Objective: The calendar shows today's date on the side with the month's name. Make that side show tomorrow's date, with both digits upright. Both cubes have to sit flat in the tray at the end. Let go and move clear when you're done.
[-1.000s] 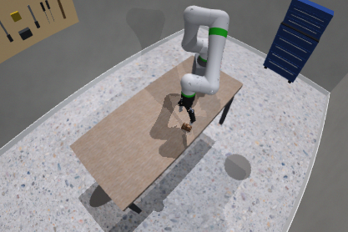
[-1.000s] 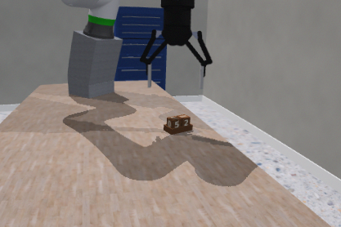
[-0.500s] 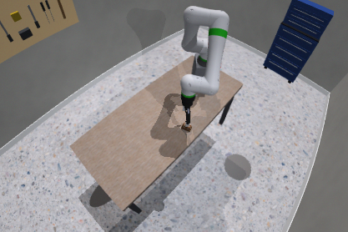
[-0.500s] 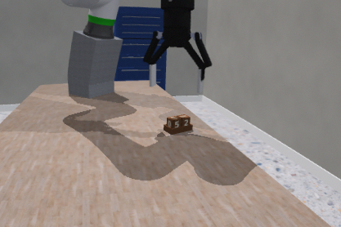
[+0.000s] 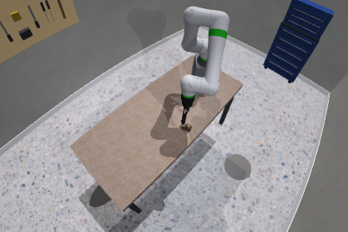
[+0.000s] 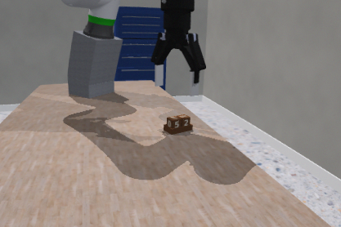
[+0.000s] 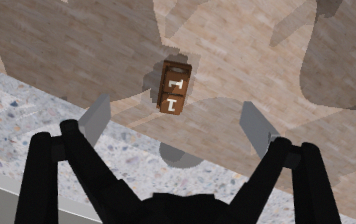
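Brown cubes (image 6: 179, 122) (white digits), wood-grain table (image 6: 70, 180).

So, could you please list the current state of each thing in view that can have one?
gripper: open, holding nothing, hanging above the calendar.
fingers: spread wide, touching nothing.
two date cubes: side by side in the tray, flat; the exterior view shows 5 and 2, tops show 1 and 1.
tray: resting on the table near its edge.
blue drawer cabinet: drawers shut.

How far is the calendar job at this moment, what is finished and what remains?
Nothing looks done yet: both cubes sit in the tray, the exterior view showing 5 and 2. In hand: the open, empty hand hangs above the calendar. Left: gripping a cube, turning it to the new digit, and setting it flat in the tray.
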`<state>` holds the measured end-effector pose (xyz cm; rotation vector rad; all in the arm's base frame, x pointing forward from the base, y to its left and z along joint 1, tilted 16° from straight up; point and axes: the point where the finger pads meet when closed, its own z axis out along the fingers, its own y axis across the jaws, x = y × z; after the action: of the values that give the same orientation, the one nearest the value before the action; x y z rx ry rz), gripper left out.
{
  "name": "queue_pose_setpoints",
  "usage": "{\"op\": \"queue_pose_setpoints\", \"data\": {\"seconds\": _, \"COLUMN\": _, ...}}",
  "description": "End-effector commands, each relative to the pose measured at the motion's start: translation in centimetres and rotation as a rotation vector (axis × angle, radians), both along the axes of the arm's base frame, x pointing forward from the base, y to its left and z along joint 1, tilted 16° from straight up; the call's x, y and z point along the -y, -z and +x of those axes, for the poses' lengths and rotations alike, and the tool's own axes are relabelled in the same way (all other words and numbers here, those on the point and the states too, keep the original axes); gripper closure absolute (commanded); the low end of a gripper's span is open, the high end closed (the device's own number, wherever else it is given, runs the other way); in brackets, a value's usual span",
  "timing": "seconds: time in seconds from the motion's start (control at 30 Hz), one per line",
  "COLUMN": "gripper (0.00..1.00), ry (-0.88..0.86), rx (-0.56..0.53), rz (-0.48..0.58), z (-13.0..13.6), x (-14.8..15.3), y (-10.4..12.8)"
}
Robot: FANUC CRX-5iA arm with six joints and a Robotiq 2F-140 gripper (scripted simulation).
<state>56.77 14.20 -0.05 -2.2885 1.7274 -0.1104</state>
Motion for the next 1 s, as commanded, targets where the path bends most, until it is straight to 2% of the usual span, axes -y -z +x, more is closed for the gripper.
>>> {"op": "queue_pose_setpoints", "data": {"seconds": 0.0, "gripper": 0.0, "ry": 0.117, "rx": -0.014, "rz": 0.009, "z": 0.03, "x": -0.02, "y": 0.09}}
{"op": "queue_pose_setpoints", "data": {"seconds": 0.2, "gripper": 0.0, "ry": 0.127, "rx": -0.015, "rz": 0.012, "z": 0.03, "x": -0.02, "y": 0.1}}
{"op": "queue_pose_setpoints", "data": {"seconds": 0.23, "gripper": 0.64, "ry": 0.127, "rx": -0.015, "rz": 0.012, "z": 0.03, "x": -0.02, "y": 0.1}}
{"op": "queue_pose_setpoints", "data": {"seconds": 0.97, "gripper": 0.64, "ry": 0.127, "rx": -0.015, "rz": 0.012, "z": 0.03, "x": -0.02, "y": 0.1}}
